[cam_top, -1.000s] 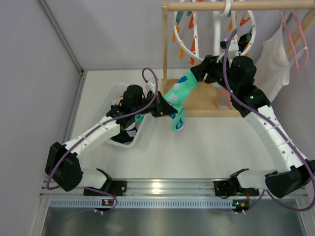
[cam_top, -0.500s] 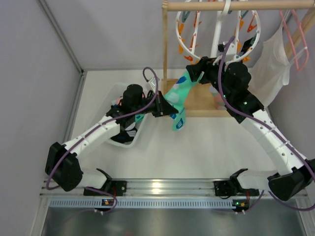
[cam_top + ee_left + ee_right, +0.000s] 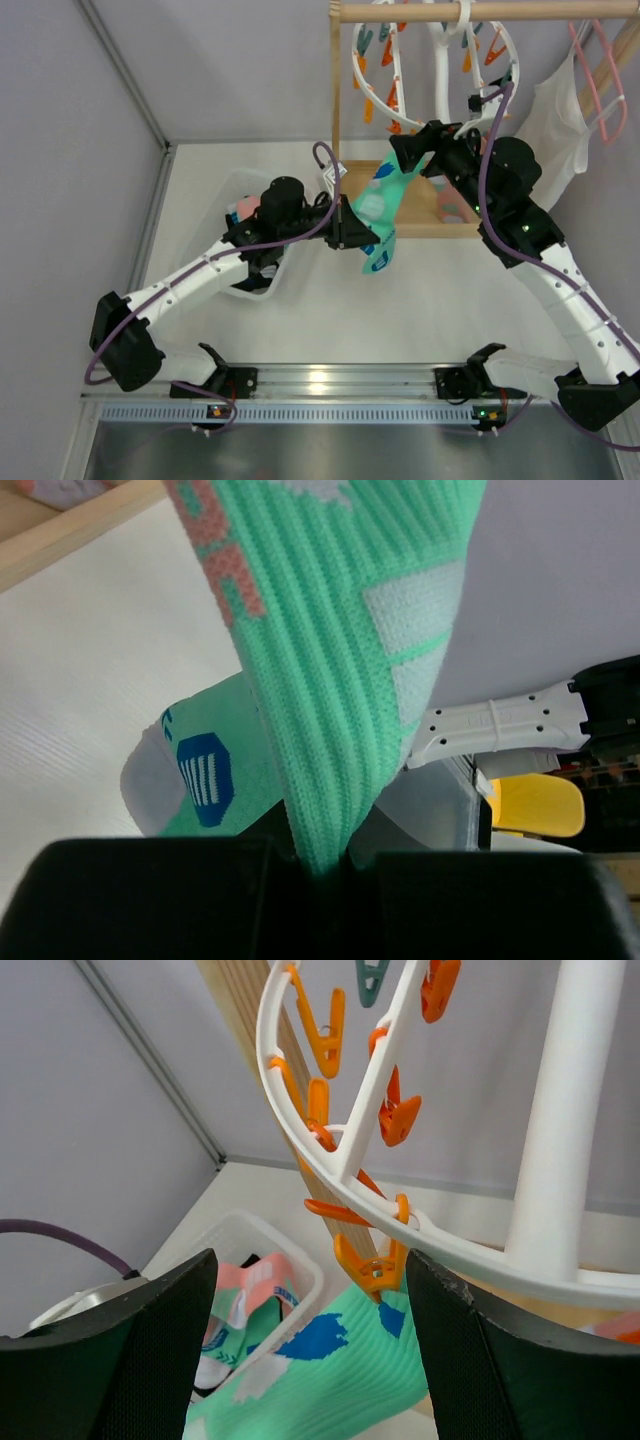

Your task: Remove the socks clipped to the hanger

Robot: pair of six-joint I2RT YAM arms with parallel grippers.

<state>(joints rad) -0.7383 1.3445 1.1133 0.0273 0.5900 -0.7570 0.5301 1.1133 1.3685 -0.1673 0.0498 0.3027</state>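
Note:
A green sock (image 3: 385, 200) with blue and white patches is stretched between an orange clip (image 3: 400, 128) of the white ring hanger (image 3: 440, 60) and my left gripper (image 3: 350, 232). That gripper is shut on the sock's lower fold (image 3: 340, 680), pinched at the jaws (image 3: 320, 865). My right gripper (image 3: 408, 155) stands open just below the ring. In the right wrist view its fingers (image 3: 120, 1360) flank the orange clip (image 3: 372, 1265), whose tip meets the sock's cuff (image 3: 340, 1380). The gripper's midpoint (image 3: 310, 1350) lies over the cuff. Several empty orange and teal clips hang round the hanger (image 3: 300, 1130).
A white basket (image 3: 232, 188) at the left holds pink and teal socks (image 3: 250, 1290). The wooden rack has a post (image 3: 334, 90), a top dowel (image 3: 500, 11) and a base board (image 3: 425, 220) with a pink sock (image 3: 455, 205). A white garment (image 3: 560, 120) on a pink wire hanger (image 3: 590, 70) hangs at the right.
My right gripper has opened wider around the clip and shifted slightly right. The left arm has moved right with the sock in its grip. The ring has swung.

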